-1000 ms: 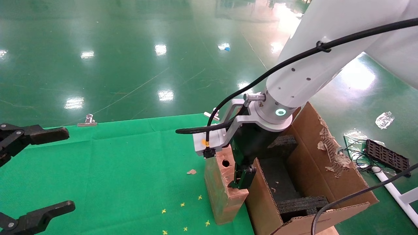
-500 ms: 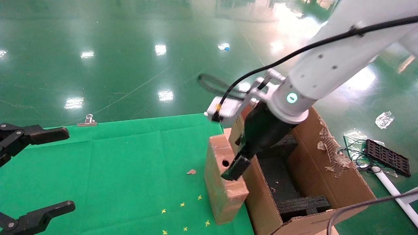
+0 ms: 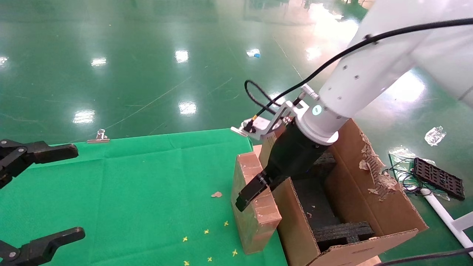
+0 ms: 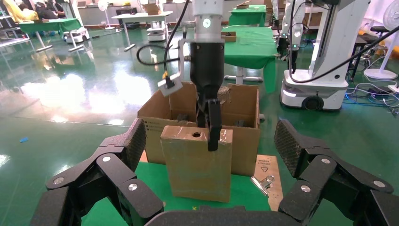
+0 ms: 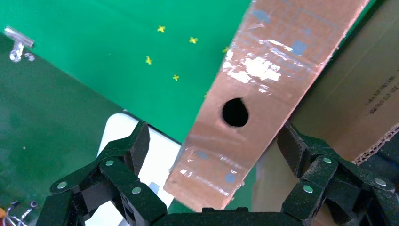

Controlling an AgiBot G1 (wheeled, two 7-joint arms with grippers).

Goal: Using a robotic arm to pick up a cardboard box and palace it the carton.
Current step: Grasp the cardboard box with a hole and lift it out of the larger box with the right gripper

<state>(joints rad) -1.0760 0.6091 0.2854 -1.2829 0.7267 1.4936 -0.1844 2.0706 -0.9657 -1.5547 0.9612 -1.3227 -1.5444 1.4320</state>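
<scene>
Carton (image 3: 373,192) is sitting at the desk (image 3: 129,192) edge, cardboard box (image 3: 255,207) standing upright against its near wall. Right gripper (image 5: 214,188) is straddling the box's top edge, jaws apart, not clamped. Suggest centring, descending squarely, closing before lifting. Left gripper (image 4: 211,188) is idling, jaws apart.

**Box standing on edge beside the carton**

The cardboard box (image 3: 255,207), a small sealed brown slab with taped, worn edges and a round hole in its narrow top face, is standing upright low in the centre of the head view, right against the carton (image 3: 373,192). The large corrugated carton is sitting open at lower right, its flaps torn, black foam inserts lying inside. The robotic arm (image 3: 362,81), white with a black cable, is reaching down from the upper right.
</scene>
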